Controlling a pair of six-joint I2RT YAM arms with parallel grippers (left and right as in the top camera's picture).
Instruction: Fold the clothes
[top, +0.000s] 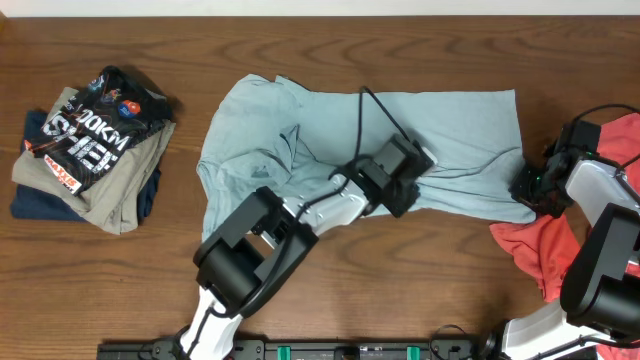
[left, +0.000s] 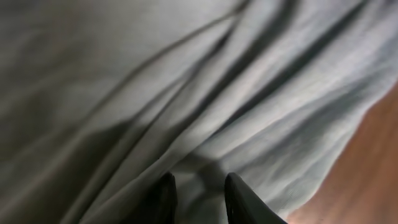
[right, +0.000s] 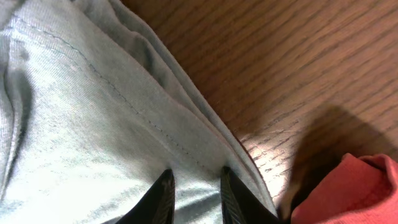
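Observation:
The pale blue-grey T-shirt (top: 450, 120) lies spread and creased across the middle of the wooden table (top: 100, 290). My left gripper (top: 408, 185) sits on its lower middle, and creases run toward it. In the left wrist view its fingers (left: 198, 186) stand part open at a ridge of the shirt's fabric (left: 186, 93). My right gripper (top: 528, 188) is at the shirt's lower right corner. In the right wrist view its fingers (right: 194, 180) stand part open on the shirt (right: 74, 124) by the hem. The coral-red garment (top: 545, 245) lies crumpled at the right edge; it also shows in the right wrist view (right: 354, 193).
A stack of folded clothes (top: 90, 150), with a black printed shirt on top, sits at the far left. Bare wood (right: 298, 62) shows beside the shirt's hem. The right arm stands over the coral-red garment.

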